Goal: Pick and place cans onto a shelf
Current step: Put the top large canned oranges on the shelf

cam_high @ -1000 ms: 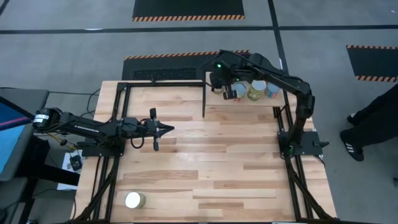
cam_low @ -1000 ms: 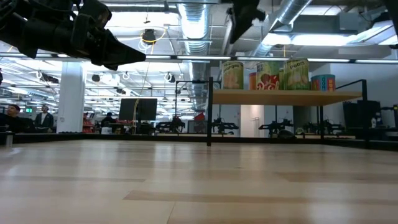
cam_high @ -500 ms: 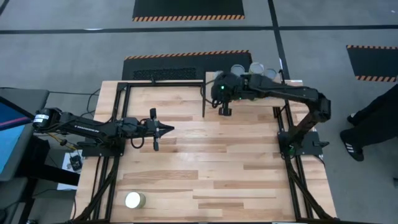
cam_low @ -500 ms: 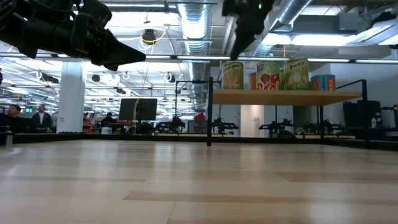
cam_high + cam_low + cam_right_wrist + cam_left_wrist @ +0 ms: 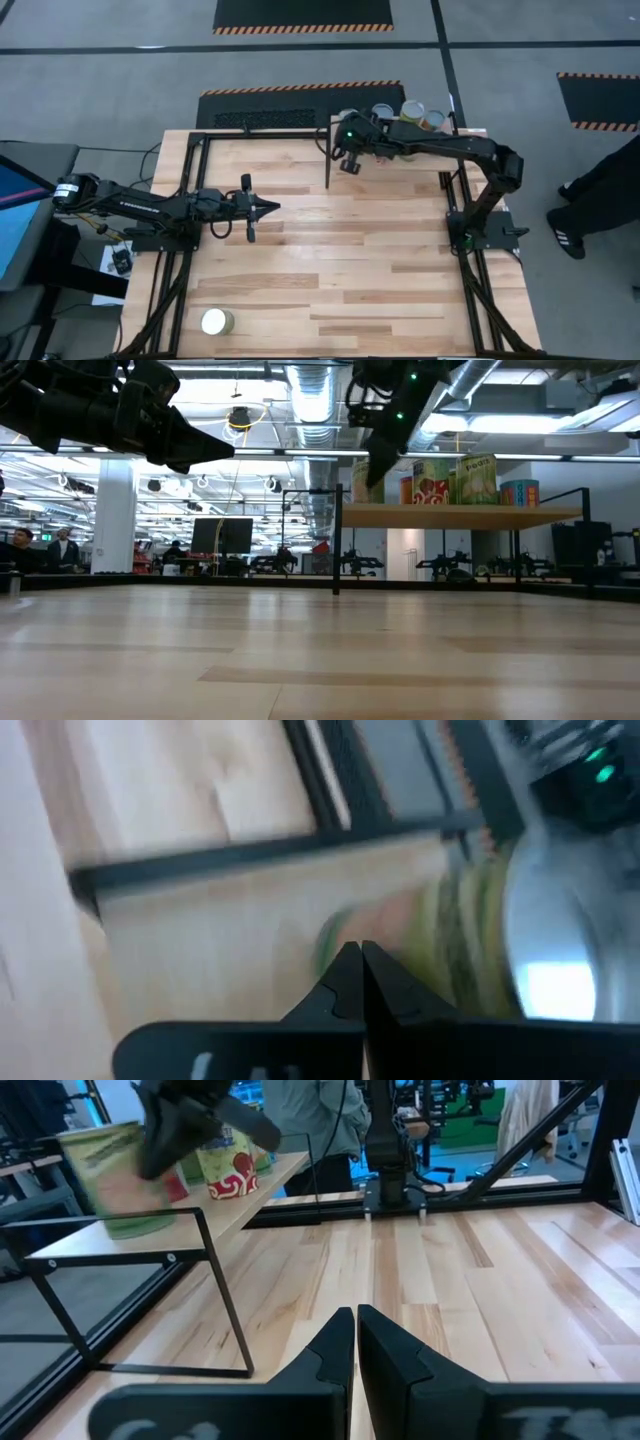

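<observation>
Several cans with coloured labels stand in a row on the shelf, a raised wood board on a black frame at the table's far right. My right gripper is shut and slants down in front of the leftmost, green-labelled can at the shelf's left end. One more can stands on its base at the table's near left. My left gripper hovers shut over the table's left half, holding nothing. My right gripper: whether its shut fingertips touch the green-labelled can's side I cannot tell, as the picture is blurred there.
Black frame rails run along the table's left and right sides. Bare plank tabletop lies between the arms. A person stands off the table's right side.
My right gripper has come down from above the cans, rolling as it went. It now sits at the height of the shelf's leftmost can. Its fingers have stayed shut. The cans have kept their places.
</observation>
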